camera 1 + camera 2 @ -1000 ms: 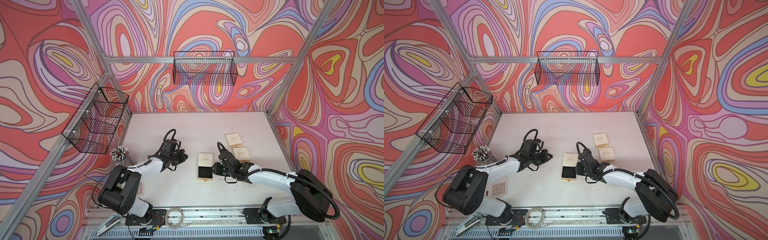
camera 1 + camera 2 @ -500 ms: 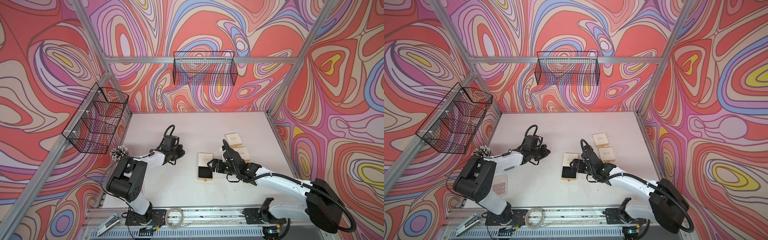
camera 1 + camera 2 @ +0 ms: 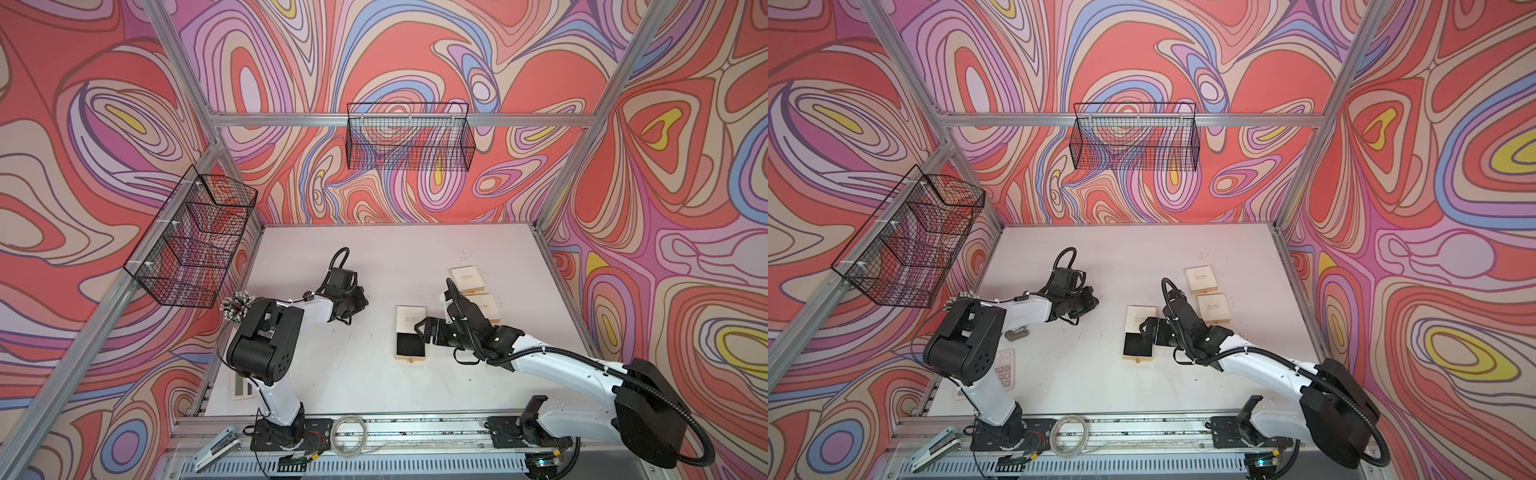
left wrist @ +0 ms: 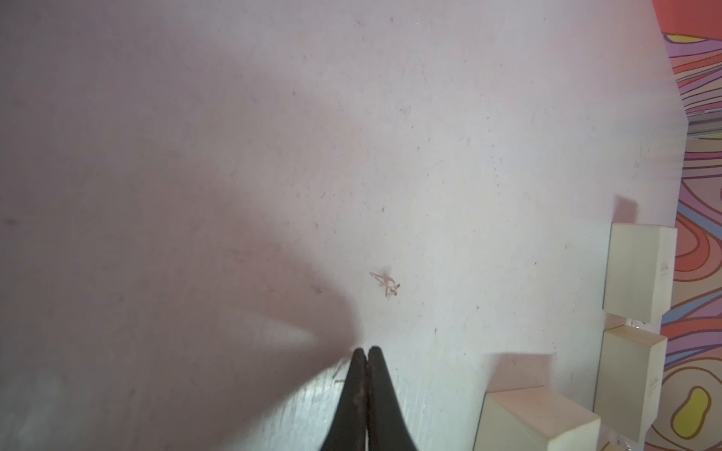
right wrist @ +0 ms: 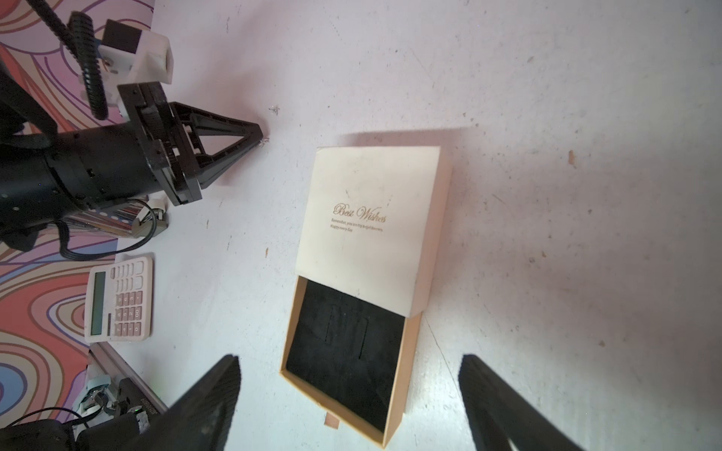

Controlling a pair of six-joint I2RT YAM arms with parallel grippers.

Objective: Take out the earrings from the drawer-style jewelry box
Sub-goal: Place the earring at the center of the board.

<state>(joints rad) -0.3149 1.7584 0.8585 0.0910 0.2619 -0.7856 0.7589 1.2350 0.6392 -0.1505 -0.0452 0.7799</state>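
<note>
The cream drawer-style jewelry box (image 3: 409, 320) (image 3: 1140, 318) (image 5: 371, 218) lies mid-table with its drawer (image 5: 344, 351) pulled out toward the front. Only black lining with two slits shows inside. My right gripper (image 5: 349, 357) (image 3: 419, 329) hovers open over the drawer's right side, its fingers wide apart and holding nothing. My left gripper (image 4: 364, 349) (image 3: 365, 303) (image 5: 260, 132) is shut, with its tips down at the table left of the box. A tiny pale earring (image 4: 386, 283) (image 5: 275, 110) lies loose on the table just past those tips. More pale specks (image 3: 467, 252) lie behind the closed boxes.
Two closed cream boxes (image 3: 467, 280) (image 3: 484, 307) sit right of the open one. A calculator (image 3: 1005, 368) and a bundle of pens (image 3: 235, 305) are at the left edge. Wire baskets (image 3: 191, 237) (image 3: 409, 137) hang on the walls. A stapler (image 3: 216, 451) lies by the front rail.
My right gripper's jaws have opened wide beside the drawer. The left gripper stays shut and has shifted slightly toward the back. Both arms' shoulders have swung round.
</note>
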